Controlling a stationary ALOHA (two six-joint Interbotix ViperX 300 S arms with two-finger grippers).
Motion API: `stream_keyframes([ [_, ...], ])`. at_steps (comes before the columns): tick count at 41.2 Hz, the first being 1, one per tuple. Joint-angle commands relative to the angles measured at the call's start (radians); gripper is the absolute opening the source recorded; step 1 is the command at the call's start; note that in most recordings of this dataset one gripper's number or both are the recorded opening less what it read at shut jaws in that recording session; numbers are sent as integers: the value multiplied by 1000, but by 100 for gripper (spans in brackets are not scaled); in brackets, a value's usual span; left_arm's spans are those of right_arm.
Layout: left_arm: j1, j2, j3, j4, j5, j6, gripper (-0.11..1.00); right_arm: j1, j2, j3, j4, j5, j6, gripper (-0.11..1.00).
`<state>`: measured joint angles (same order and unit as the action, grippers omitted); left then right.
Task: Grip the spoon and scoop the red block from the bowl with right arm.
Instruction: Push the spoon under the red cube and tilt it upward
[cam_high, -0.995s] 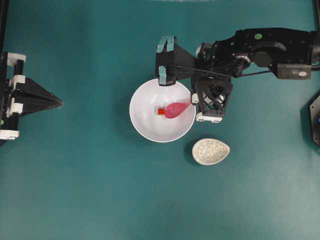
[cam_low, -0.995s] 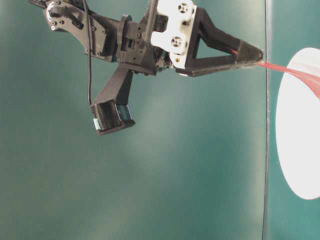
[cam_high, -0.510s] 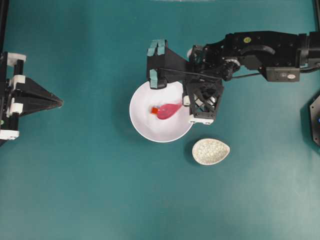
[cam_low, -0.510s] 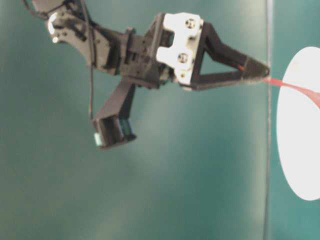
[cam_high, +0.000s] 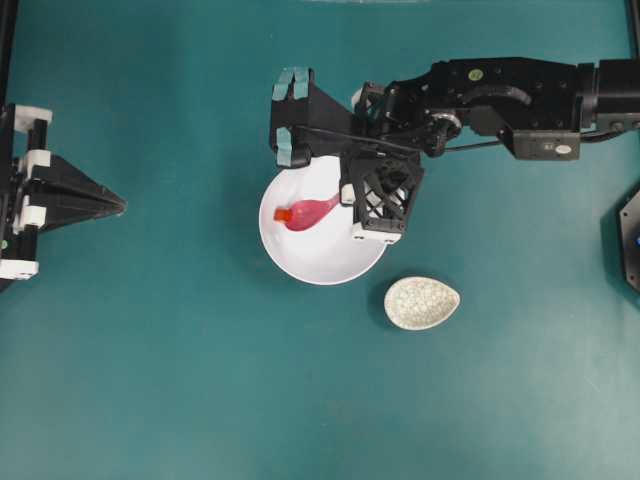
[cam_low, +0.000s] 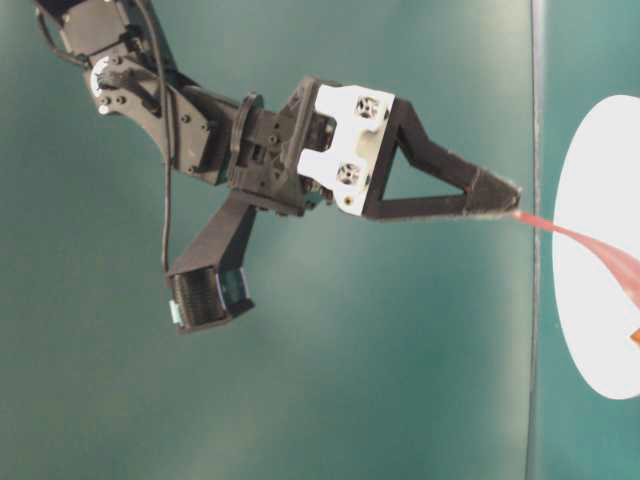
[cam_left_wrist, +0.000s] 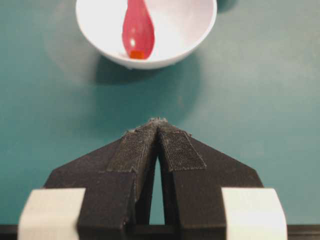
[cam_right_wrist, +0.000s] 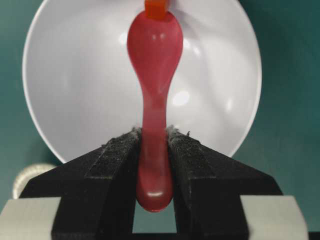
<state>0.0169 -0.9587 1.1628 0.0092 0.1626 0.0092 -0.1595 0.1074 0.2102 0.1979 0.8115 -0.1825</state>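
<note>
Red, one spoon (cam_right_wrist: 152, 90) clamped in the right end effector (cam_right_wrist: 154, 142) touches one block (cam_right_wrist: 156, 9) inside one bowl (cam_right_wrist: 75, 75).

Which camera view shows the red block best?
The right wrist view: the red block sits large at the spoon tip. Overhead and left wrist views show it small; the table-level view shows only a sliver at the edge.

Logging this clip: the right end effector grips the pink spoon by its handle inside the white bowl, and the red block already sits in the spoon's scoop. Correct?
Not quite. The right end effector does grip the spoon by its handle in the bowl, but the red block lies at the scoop's tip, not in it. The right wrist view shows this.
</note>
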Motion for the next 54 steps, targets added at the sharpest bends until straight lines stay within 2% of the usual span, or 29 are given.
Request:
stream_keyframes([
  [1,2,5,-26,3,-12,2,0,3,-17,-28,8,-17,8,24],
  [20,2,3,-26,3,-12,2,0,6,-18,-21,11,-32,28,24],
  [42,2,2,-26,3,-12,0,0,21,-63,57,14,-110,31,24],
  [54,2,2,-26,3,-12,-2,0,26,-104,126,52,-192,31,24],
])
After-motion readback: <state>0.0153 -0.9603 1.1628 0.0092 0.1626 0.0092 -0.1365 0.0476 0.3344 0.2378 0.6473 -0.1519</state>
